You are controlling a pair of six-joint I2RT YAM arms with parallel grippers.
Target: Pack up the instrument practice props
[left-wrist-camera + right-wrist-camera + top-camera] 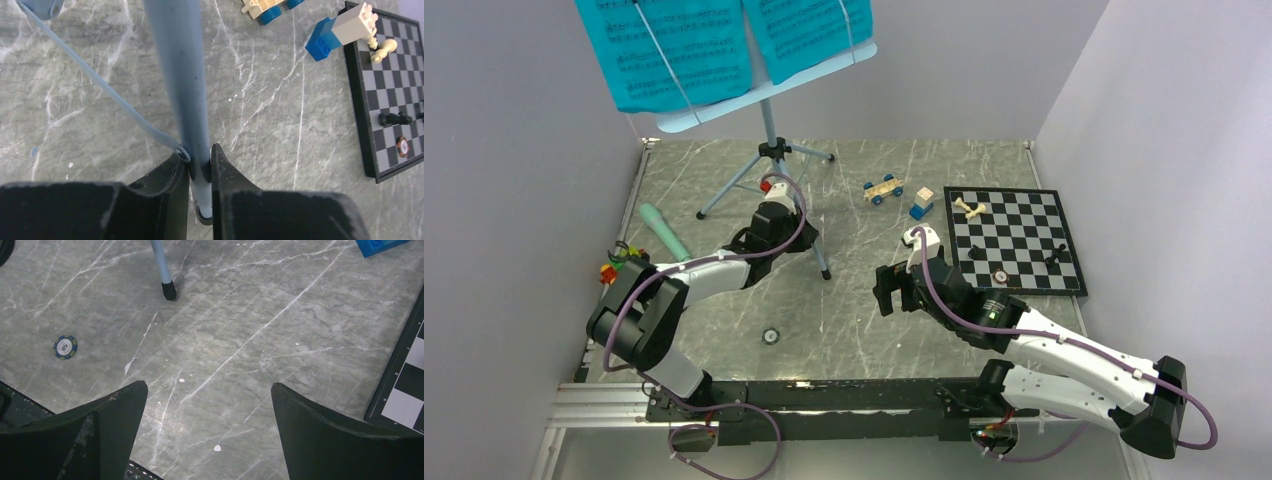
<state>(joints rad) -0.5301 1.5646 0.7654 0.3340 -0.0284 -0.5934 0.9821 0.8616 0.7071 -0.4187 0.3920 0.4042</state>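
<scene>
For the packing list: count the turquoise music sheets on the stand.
2. Left sheet and right sheet hang side by side on the tray; more could hide beneath.

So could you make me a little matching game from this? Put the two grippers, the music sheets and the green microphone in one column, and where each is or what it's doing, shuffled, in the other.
Column one:
1. left gripper
2. right gripper
3. music sheets
4. microphone

Column two:
A. lying on the table, beside the left arm
B. closed on a leg of the music stand
C. open wide, holding nothing
D. propped up on the stand's tray

Pairs: 1-B, 2-C, 3-D, 4-A
</scene>
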